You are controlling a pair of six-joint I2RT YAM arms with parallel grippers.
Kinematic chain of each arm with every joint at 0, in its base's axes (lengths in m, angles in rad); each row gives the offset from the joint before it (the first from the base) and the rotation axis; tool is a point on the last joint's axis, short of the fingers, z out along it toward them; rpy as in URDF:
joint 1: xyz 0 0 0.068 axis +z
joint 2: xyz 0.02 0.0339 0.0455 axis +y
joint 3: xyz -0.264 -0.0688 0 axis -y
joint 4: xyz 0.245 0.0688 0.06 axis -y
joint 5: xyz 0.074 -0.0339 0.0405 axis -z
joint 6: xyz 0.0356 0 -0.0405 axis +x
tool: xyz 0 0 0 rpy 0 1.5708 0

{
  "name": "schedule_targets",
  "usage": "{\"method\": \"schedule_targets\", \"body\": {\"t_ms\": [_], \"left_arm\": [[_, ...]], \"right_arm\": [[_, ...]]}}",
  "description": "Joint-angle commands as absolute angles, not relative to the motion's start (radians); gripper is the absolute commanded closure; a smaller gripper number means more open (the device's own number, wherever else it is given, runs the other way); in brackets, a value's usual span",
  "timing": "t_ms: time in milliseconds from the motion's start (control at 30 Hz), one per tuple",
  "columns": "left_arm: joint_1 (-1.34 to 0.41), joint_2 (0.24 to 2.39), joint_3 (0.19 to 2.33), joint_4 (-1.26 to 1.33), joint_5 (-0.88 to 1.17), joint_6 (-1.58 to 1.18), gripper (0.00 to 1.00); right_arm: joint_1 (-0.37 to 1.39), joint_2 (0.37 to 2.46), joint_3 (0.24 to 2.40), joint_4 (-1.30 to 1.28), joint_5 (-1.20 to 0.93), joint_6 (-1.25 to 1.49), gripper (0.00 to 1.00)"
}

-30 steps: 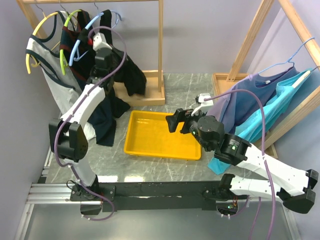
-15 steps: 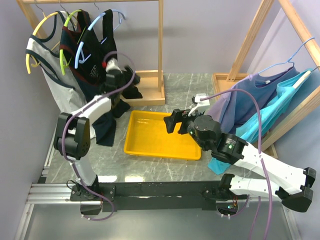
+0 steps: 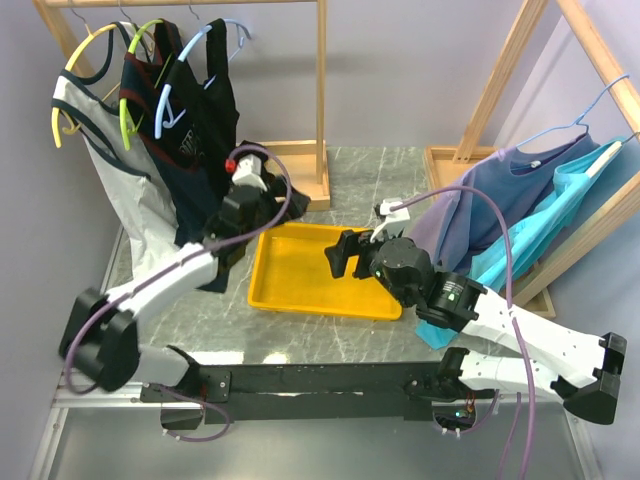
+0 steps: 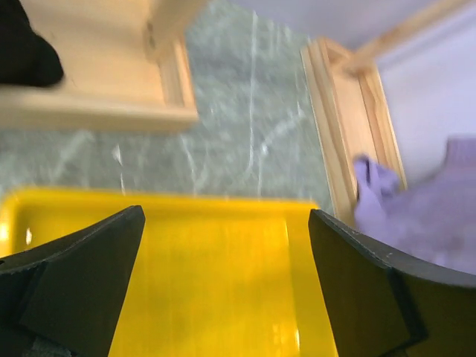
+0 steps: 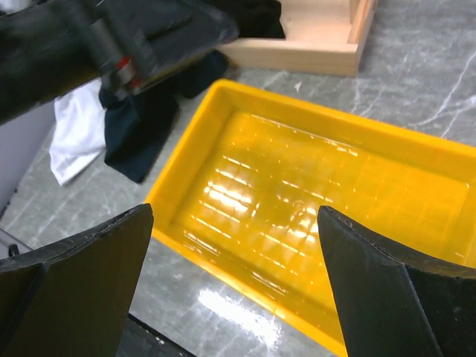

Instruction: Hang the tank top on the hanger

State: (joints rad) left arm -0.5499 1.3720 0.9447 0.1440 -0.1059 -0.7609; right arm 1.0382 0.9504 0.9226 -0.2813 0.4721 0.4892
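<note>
Table (image 3: 300, 338): grey marble, fills the middle and lower frame of the top view.

Racks: wooden rack (image 3: 321, 90) upper left and a slanted rack (image 3: 500, 95) upper right. The right one carries purple and teal garments, not task items.

Arms: the left arm (image 3: 165, 280) reaches from lower left toward centre. The right arm (image 3: 500, 320) reaches from lower right toward centre. Both grippers are raised, the right over the tray, the left close to the hanging clothes. I judge this a retreat pose.

Tray (image 3: 320, 308): yellow, centre of frame. No item is visible inside in either wrist view.

Tank top (image 3: 215, 110): black, upper left, hanging lengthwise off the rail. Its straps go over the hanger's shoulders, so gravity keeps it draped. It overlaps a navy top (image 3: 180, 150) to its left. A white-grey top (image 3: 100, 160) hangs further left.

Hanger (image 3: 183, 50): light blue, upper left. I cannot tell whether its hook is seated on the rail.

Left gripper (image 4: 226, 216): jaws spread wide, nothing between them, only tray and marble showing in the gap.

Right gripper (image 5: 234, 212): likewise wide and empty, over the tray.

Judgement: placement looks complete. A strap check is left.
</note>
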Motion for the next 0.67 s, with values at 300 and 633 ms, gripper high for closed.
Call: {"method": "schedule_targets", "body": {"t_ms": [300, 633], "left_arm": [[-0.857, 0.948, 0.707, -0.144, -0.311, -0.667, 0.01], [-0.862, 0.868, 0.680, -0.164, -0.314, -0.667, 0.00]], "right_arm": [[1.043, 0.816, 0.733, -0.242, 0.489, 0.546, 0.00], [1.043, 0.765, 0.686, -0.236, 0.540, 0.561, 0.00]]}}
